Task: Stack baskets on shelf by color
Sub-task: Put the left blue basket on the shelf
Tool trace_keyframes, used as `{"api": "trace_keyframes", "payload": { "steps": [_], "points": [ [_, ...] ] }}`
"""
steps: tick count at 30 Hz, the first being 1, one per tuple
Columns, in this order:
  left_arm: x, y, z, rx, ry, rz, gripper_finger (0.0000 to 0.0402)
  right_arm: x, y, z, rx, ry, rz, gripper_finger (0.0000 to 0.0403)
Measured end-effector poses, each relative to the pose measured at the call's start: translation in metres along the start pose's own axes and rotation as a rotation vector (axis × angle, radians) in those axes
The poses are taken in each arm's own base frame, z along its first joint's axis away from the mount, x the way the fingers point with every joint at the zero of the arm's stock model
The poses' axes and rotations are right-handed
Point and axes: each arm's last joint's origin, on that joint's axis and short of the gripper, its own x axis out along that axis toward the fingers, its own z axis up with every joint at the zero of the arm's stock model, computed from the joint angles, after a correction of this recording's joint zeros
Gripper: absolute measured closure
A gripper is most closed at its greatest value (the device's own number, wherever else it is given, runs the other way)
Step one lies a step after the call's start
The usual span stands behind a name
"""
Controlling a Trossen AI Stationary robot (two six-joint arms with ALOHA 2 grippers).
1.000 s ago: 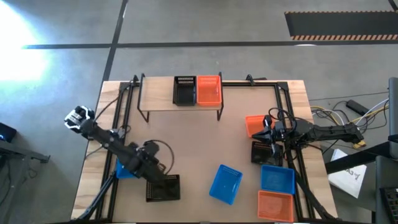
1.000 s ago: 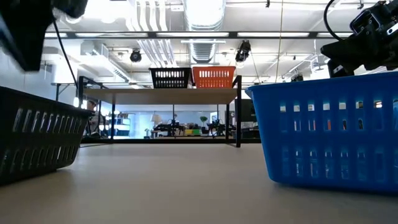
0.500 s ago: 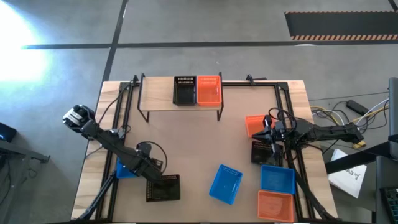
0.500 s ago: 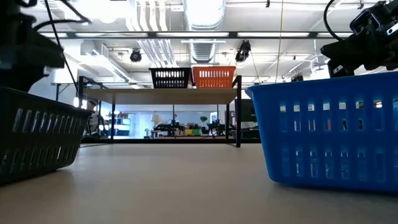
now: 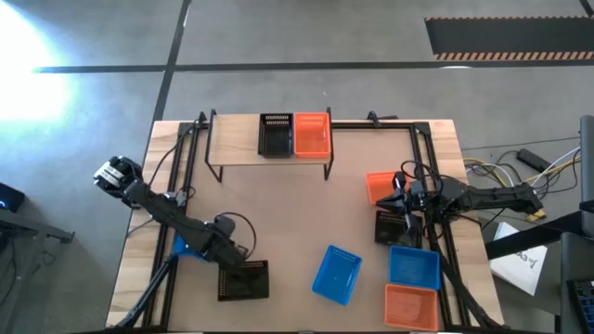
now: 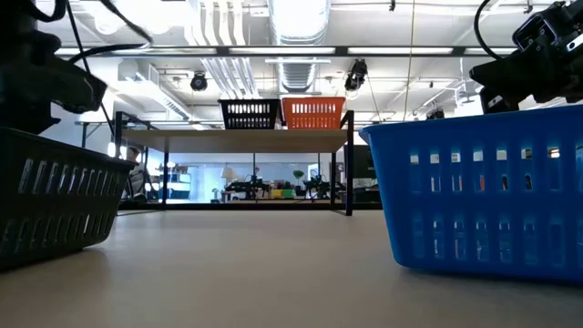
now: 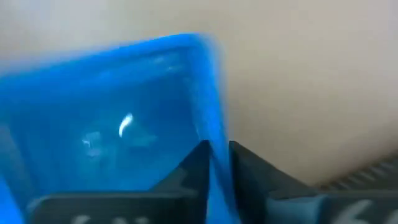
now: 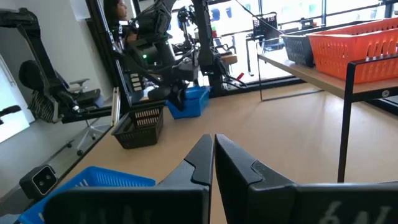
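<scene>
The shelf (image 5: 246, 148) at the table's far side carries a black basket (image 5: 276, 135) and an orange basket (image 5: 312, 134) side by side. My left gripper (image 5: 221, 245) points down at a blue basket (image 5: 186, 249) near the table's left edge and is shut on its wall. Beside it on the table stands a black basket (image 5: 243, 280). Another blue basket (image 5: 336, 275) sits at the near middle. My right gripper (image 8: 213, 155) rests shut at the right, by orange (image 5: 380, 186), black (image 5: 390, 228), blue (image 5: 413, 267) and orange (image 5: 411, 306) baskets. My left gripper has the blue basket's right-hand wall (image 7: 214, 134) between its two fingers, a little back from a corner. One finger (image 7: 194, 167) is inside the basket and the other (image 7: 250, 169) outside. The fingers come from above, pointing down. The basket sits on the table.
Black frame rails run along the table's left and right edges. Bare tabletop lies between the shelf and the near baskets (image 5: 297, 213). In the low view a black basket (image 6: 55, 205) and a blue one (image 6: 483, 196) stand close to the camera.
My left gripper has come down onto the blue basket's right-hand wall, its wrist turning a little. That basket has shifted and turned a little; the other baskets have stayed where they were.
</scene>
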Motion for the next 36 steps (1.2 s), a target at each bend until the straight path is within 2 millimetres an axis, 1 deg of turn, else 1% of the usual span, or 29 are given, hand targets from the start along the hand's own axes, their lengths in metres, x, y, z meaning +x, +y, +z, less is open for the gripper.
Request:
{"api": "trace_keyframes", "payload": {
  "steps": [2,5,9,13,17,20,22,25,28,30,31,33,36],
  "points": [
    [-0.003,-0.005,0.001,0.086,0.003,-0.041,0.0393,0.0,0.0,0.0,0.0,0.0,0.0,0.0394],
    [-0.01,-0.015,0.0,0.241,0.015,-0.11,0.0392,0.0,0.0,0.0,0.0,0.0,0.0,0.0394],
    [-0.027,-0.027,-0.002,0.448,0.06,-0.19,0.0394,0.0,0.0,0.0,0.0,0.0,0.0,0.0394],
    [-0.051,-0.04,-0.002,0.618,0.072,-0.279,0.0401,0.0,0.0,0.0,0.0,0.001,0.0,0.0394],
    [-0.079,-0.046,0.0,0.691,0.059,-0.301,0.0401,0.0,0.0,0.0,0.0,0.001,0.0,0.0394],
    [-0.102,-0.044,0.004,0.7,0.036,-0.257,0.0401,0.0,0.0,0.0,0.0,0.001,0.0,0.0394],
    [-0.116,-0.041,0.007,0.748,-0.01,-0.211,0.0401,0.0,0.0,0.0,0.0,0.001,0.0,0.0394],
    [-0.132,-0.037,0.014,0.897,-0.138,-0.138,0.0401,0.0,0.0,0.0,0.0,0.0,0.0,0.0394],
    [-0.143,-0.035,0.024,1.065,-0.324,-0.028,0.0401,0.0,0.0,0.0,0.0,0.0,0.0,0.0394],
    [-0.147,-0.034,0.034,1.109,-0.46,0.087,0.0401,0.0,0.0,0.0,0.0,0.001,0.0,0.0394],
    [-0.149,-0.031,0.041,1.122,-0.501,0.147,0.0401,0.0,0.0,0.0,0.0,0.0,0.0,0.0394],
    [-0.151,-0.024,0.056,1.125,-0.503,0.23,0.0402,0.0,0.0,0.0,0.0,0.001,0.0,0.0394],
    [-0.154,-0.008,0.081,1.081,-0.44,0.308,0.0402,0.0,0.0,0.0,0.0,0.001,0.0,0.0394]
  ]
}}
